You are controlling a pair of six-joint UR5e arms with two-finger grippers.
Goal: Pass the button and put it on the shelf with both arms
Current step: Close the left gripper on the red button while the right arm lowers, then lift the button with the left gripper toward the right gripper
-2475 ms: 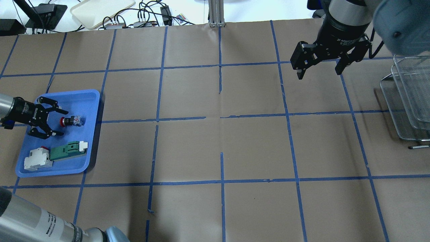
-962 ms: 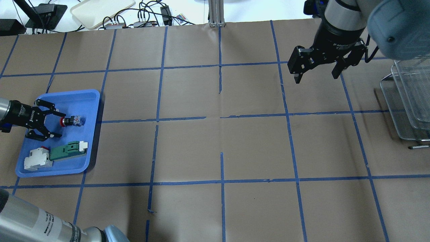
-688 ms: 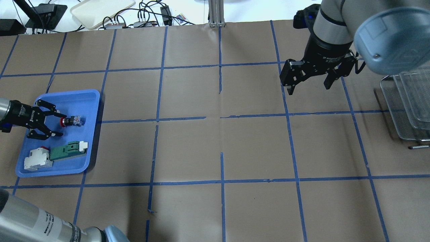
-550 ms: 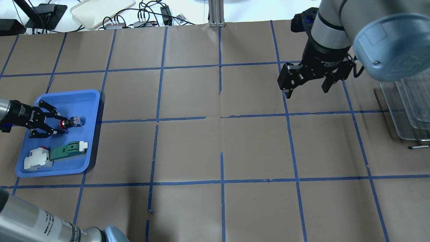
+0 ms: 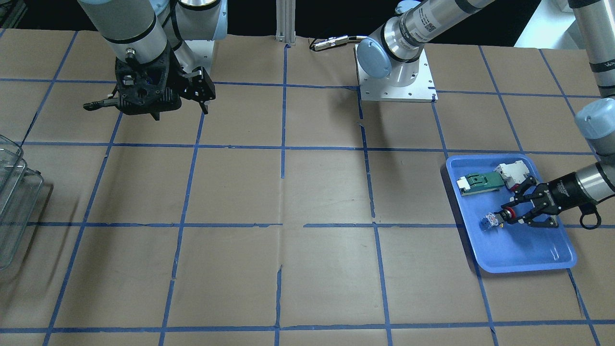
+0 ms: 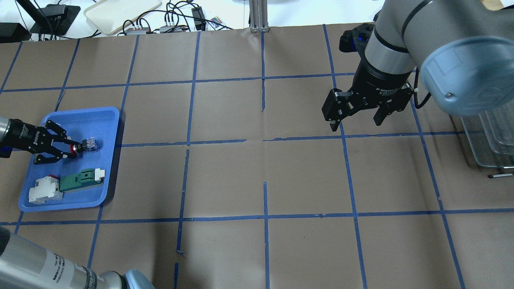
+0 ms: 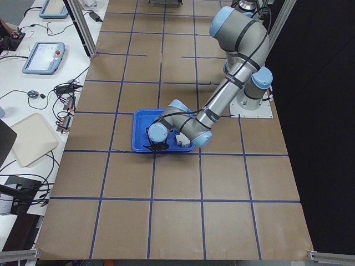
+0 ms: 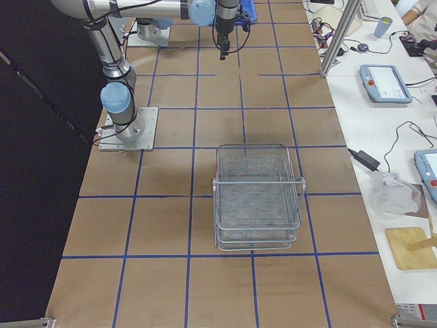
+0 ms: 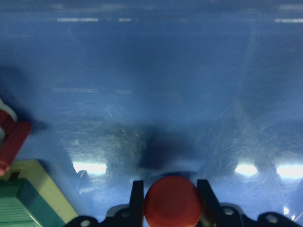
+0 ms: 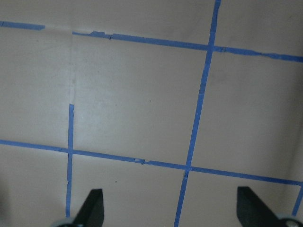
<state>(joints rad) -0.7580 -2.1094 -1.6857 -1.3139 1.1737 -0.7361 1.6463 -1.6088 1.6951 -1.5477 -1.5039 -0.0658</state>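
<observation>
The button (image 6: 87, 144) lies in the blue tray (image 6: 105, 120) at the table's left, with its red head towards my left gripper (image 6: 73, 149). That gripper is shut on the red head. In the left wrist view the red head (image 9: 172, 201) sits between the two black fingers (image 9: 137, 198). The front view shows the button (image 5: 494, 221) and my left gripper (image 5: 510, 215) low over the tray (image 5: 528, 252). My right gripper (image 6: 355, 122) is open and empty above the brown table, right of the middle. It also shows in the right wrist view (image 10: 171, 210). The wire-mesh shelf (image 6: 492, 138) stands at the right edge.
A green-and-white flat component (image 6: 80, 180) and a white block with a red tab (image 6: 44, 191) lie in the tray's near half. The shelf also shows in the front view (image 5: 14, 192) and the right view (image 8: 258, 198). Blue tape lines cross the brown paper.
My left gripper has closed on the button's red head. My right arm has moved left and nearer, towards the table's middle, still open.
</observation>
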